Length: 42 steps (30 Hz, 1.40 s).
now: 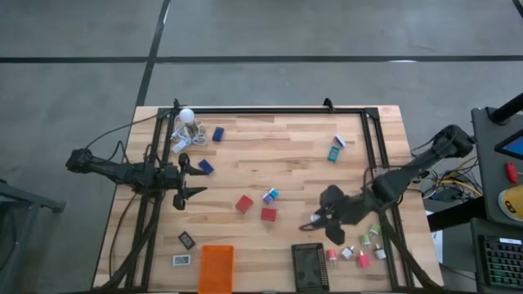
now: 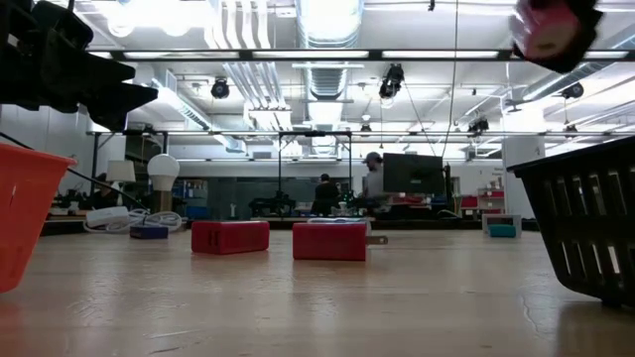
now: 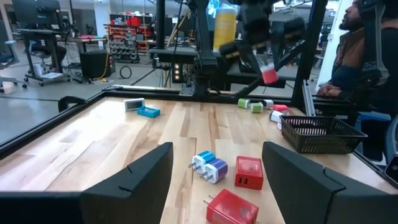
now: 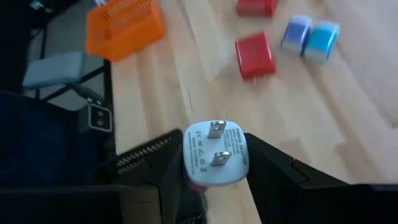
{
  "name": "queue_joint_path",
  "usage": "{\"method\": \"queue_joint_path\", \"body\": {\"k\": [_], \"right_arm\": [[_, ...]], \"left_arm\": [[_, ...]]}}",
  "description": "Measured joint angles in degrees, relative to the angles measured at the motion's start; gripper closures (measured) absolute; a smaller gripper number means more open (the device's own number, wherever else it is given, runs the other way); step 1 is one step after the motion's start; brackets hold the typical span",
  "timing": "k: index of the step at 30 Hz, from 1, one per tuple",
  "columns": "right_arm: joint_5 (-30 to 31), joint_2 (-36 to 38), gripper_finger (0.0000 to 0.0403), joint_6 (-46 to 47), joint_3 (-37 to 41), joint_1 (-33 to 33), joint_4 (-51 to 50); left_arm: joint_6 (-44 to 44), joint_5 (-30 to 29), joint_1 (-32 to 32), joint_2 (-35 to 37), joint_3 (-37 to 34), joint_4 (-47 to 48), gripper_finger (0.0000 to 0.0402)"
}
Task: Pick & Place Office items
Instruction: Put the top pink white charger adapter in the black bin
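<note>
My right gripper (image 1: 314, 221) hangs above the table's near right part, shut on a small pink-and-white plug charger (image 4: 214, 154), which also shows high up in the low view (image 2: 544, 32). My left gripper (image 1: 193, 176) waits open and level at the table's left side, holding nothing. Office items lie flat on the wood: two red cubes (image 1: 244, 203) (image 1: 269, 215), a blue and teal pair (image 1: 270, 195), dark blue blocks (image 1: 218, 134), a teal-and-white box (image 1: 335, 153), small black and white rectangles (image 1: 187, 240), and pink and green bits (image 1: 364, 260). My right gripper pinches the charger between its two fingers (image 4: 163, 163), one on each of two opposite sides (image 4: 186, 155). The white pronged face (image 4: 214, 144) points back toward the wrist. The fingers slant down from the table's right side. The charger is lifted well clear of the table.
An orange tray (image 1: 216, 268) and a black mesh tray (image 1: 308, 266) stand at the near edge. A white bulb and cable (image 1: 186, 122) lie at the far left corner. Black frame rails run along the table's sides. A person sits beyond the right edge (image 3: 367, 50).
</note>
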<state>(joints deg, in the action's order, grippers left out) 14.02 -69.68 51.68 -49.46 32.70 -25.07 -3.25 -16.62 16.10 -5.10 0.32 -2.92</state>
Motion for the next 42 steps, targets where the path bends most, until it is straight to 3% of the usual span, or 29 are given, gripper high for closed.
{"method": "queue_joint_path", "body": {"k": [11,21,32,42], "right_arm": [[1.1,-13.5,0.0255,15.8,0.1,8.6,11.2],[1.0,-22.9,0.0255,26.3,-0.3,9.1,16.8],[-2.5,-31.0,0.0255,27.5,-7.6,9.3,15.6],[-5.3,-38.4,0.0255,27.5,-16.9,9.3,0.7]], "left_arm": [[0.0,0.0,0.0,0.0,0.0,0.0,0.0149],[0.0,0.0,0.0,0.0,0.0,0.0,0.0149],[0.0,0.0,0.0,-0.1,0.0,0.0,0.0149],[0.0,0.0,0.0,-0.2,0.0,0.0,0.0149]]}}
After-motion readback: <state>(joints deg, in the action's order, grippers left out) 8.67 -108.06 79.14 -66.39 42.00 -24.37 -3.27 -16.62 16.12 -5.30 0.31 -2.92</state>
